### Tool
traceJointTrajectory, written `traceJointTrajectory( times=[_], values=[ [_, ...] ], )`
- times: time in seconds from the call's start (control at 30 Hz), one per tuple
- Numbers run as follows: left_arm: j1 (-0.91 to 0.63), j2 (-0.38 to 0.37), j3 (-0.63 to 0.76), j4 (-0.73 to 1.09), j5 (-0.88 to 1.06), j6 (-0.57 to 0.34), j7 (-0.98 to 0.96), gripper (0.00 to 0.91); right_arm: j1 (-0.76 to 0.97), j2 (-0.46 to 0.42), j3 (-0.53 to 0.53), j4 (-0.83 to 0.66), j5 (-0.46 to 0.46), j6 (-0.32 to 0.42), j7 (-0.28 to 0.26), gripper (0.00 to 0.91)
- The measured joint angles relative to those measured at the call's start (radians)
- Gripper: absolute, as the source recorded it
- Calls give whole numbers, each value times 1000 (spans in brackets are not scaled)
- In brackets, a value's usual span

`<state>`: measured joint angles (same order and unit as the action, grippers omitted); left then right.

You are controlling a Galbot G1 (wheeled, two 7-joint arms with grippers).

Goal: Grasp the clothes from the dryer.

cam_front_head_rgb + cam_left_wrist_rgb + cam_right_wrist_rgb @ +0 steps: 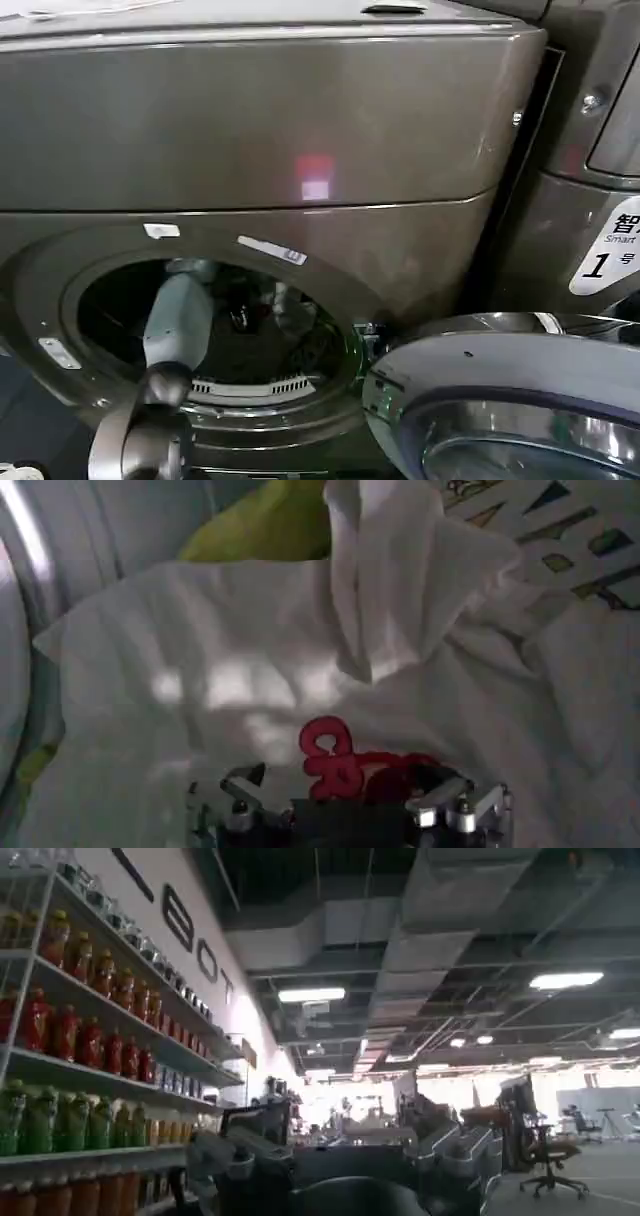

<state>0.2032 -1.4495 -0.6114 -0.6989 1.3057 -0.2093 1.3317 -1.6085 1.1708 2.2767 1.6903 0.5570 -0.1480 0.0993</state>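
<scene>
The dryer (300, 130) is a bronze-grey front loader whose round porthole (215, 330) stands open. Its silver-rimmed glass door (500, 400) swings out at the lower right. My left arm (178, 320) reaches through the porthole into the dark drum. In the left wrist view the clothes (250, 660) lie piled: mostly white fabric with red lettering (335, 750) and a yellow-green piece (265, 525) behind. My left gripper (345, 792) is open, its fingers (245, 785) spread low over the red print, touching or nearly touching the cloth. My right gripper (345, 1173) is open, empty and pointed into the room.
A neighbouring machine with a white "1" sticker (610, 250) stands close on the right. The drum's pale wall (60, 550) curves beside the pile. The right wrist view looks at shelves of bottled drinks (80, 1038) and an office chair (545, 1158) far off.
</scene>
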Motion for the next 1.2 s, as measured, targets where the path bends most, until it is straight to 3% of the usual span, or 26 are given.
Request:
traceJointTrajectory(
  times=[0.2,0.23,0.3,1.2],
  values=[
    [-3,4,-9,46,-19,5,-9,907,1,3,-2,3,-1,0,0,907],
    [-3,5,-10,54,-23,5,-9,159,2,3,-3,4,-1,0,0,907],
    [-4,7,-11,65,-31,5,-9,11,2,4,-5,5,-1,0,0,907],
    [7,22,-3,71,-105,14,-3,0,11,11,-29,14,-3,3,0,907]
  ],
)
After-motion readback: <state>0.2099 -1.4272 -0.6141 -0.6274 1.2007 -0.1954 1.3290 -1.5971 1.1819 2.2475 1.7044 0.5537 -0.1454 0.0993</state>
